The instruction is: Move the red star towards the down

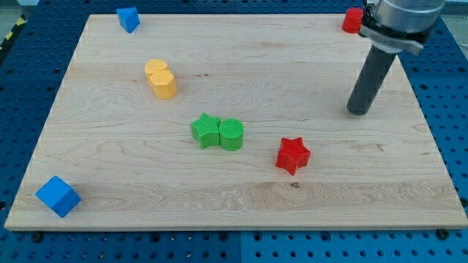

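Observation:
The red star (293, 155) lies on the wooden board (110, 168), right of centre and toward the view's bottom. My tip (358, 112) rests on the board up and to the right of the star, clearly apart from it. The dark rod rises from the tip to the arm at the view's top right.
A green star (206, 131) and a green cylinder (231, 134) touch each other left of the red star. A yellow block (160, 78) lies upper left. A blue block (128, 19) sits at the top left edge, a blue cube (57, 196) at the bottom left corner, a red block (352, 20) at the top right.

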Motion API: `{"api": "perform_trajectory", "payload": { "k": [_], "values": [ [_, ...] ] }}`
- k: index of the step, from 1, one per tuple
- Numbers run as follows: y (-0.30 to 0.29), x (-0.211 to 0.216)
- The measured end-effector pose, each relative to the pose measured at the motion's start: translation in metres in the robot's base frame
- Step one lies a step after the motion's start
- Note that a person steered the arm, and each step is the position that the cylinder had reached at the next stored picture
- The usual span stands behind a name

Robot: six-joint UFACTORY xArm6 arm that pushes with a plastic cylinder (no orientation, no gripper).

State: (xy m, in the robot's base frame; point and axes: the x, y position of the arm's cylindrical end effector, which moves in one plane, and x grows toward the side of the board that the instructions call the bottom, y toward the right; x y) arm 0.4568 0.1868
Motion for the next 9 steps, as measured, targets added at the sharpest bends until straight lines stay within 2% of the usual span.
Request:
{"api": "perform_trajectory", "payload": {
  "k": [1, 3, 5, 6, 8, 9],
  "values": [
    [-0.028, 0.03],
    [-0.125, 0.077],
    [-0.145, 0.105],
    [-0.138, 0.134],
    [-0.153, 0.137],
    [-0.185, 0.137]
  ]
}}
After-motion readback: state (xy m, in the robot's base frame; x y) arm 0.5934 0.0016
